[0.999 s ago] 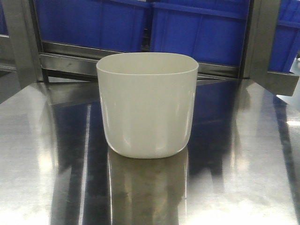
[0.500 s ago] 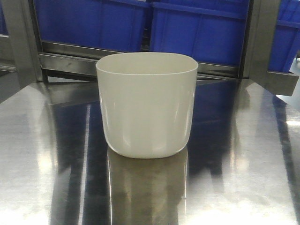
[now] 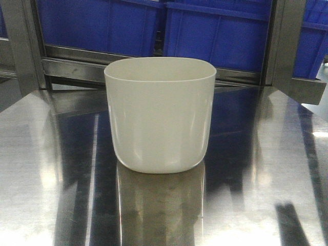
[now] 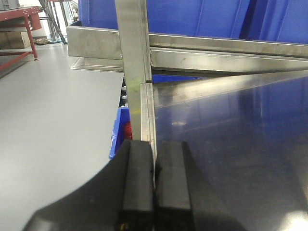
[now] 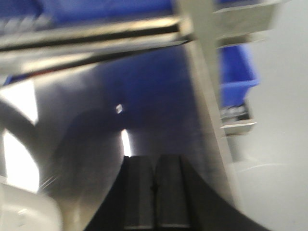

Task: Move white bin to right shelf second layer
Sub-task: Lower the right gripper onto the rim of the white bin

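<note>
Start with the smooth, glossy cream-white plastic bin (image 3: 159, 115) with the rounded-square mouth: upright, mouth up, at the middle of the flat mirror-like stainless-steel tabletop (image 3: 266, 169), well clear of every edge and touched by nothing. Probably set there to be reachable from either side. Glimpsed again as a pale curve (image 5: 24, 211) at the lower left of the right wrist view.

Behind it, along the far edge of the tabletop, a grey steel rack rail (image 3: 72, 64) carrying deep-blue rectangular plastic crates (image 3: 220, 36). No roller lanes to be seen here, so cannot say which tier is the right shelf second layer.

Out over the left edge, facing a steel upright post (image 4: 132, 57) at the far left corner, the black left gripper (image 4: 154, 192): pads pressed flat together, holding nothing. Near the right edge, through heavy blur, the black right gripper (image 5: 154, 192): fingers together too, only a thin seam between them, nothing held.

Judged as already under way, with no grasp yet. Smooth tapering walls and no handles, so likely a pinch on the rim or a squeeze from two sides. Either way, spread the fingers first. Main risk: slipping on the gloss.
</note>
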`<act>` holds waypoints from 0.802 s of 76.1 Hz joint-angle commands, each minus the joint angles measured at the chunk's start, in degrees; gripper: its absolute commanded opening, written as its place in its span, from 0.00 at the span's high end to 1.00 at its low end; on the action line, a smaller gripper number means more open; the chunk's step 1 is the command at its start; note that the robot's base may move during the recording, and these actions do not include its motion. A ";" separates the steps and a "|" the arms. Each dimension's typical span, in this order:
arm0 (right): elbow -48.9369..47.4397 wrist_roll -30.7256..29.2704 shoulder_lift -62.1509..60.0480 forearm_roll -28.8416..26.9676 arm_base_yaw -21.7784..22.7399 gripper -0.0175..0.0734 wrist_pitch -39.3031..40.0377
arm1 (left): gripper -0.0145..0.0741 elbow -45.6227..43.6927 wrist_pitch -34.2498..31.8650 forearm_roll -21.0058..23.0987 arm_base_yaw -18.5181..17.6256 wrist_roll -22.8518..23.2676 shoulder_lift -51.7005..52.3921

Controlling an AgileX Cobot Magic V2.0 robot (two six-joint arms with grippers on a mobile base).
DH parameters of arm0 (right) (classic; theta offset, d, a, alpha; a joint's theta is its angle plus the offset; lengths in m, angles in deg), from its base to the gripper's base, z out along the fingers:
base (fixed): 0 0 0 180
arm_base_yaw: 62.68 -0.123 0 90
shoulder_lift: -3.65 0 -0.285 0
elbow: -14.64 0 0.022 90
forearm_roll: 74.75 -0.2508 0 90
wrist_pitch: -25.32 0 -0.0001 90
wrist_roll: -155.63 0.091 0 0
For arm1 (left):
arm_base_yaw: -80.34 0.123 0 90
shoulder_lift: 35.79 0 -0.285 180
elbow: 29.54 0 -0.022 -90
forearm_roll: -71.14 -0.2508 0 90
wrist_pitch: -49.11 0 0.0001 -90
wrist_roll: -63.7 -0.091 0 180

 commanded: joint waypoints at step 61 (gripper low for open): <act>-9.48 -0.16 13.53 1.25 -19.59 0.16 4.51 | 0.74 2.11 -5.01 0.00 -0.33 0.30 0.80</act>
